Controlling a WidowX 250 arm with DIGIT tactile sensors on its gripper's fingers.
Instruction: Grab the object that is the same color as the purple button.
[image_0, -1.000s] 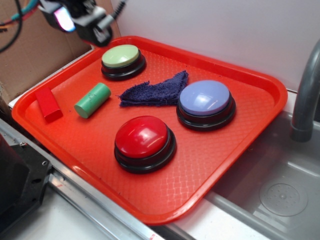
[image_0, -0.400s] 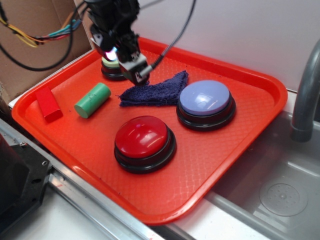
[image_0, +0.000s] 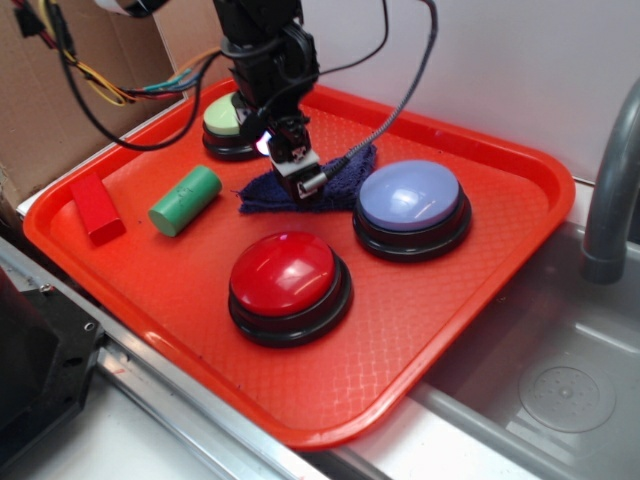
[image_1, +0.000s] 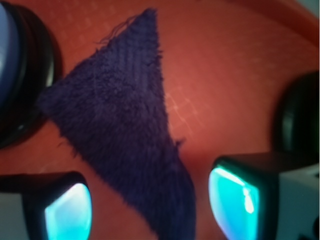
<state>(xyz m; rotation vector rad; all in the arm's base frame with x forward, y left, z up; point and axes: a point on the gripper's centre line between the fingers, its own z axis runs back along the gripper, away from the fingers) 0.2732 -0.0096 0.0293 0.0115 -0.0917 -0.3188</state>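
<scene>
Hand (image_0: 300, 172) now over rag (image_1: 125, 145), fingers (image_1: 67, 210) astride it.

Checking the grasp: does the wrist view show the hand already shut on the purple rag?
No. The fingers stand apart on either side of the rag, which lies flat on the tray.

Rag (image_0: 268, 190) is fuzzy dark purple-blue terry cloth, matt, frayed at edges. Tray (image_0: 470, 290) is orange-red plastic with a fine waffle texture and smooth rim. Purple button (image_0: 410, 197) has a glossy lavender plastic dome on a shiny black base; red button (image_0: 284, 272) likewise glossy. Green cylinder (image_0: 185, 200) and red block (image_0: 96, 207) look matt, smooth. Claw (image_0: 297, 175) is black plastic. Sink (image_0: 560, 390) is dull grey metal.
</scene>
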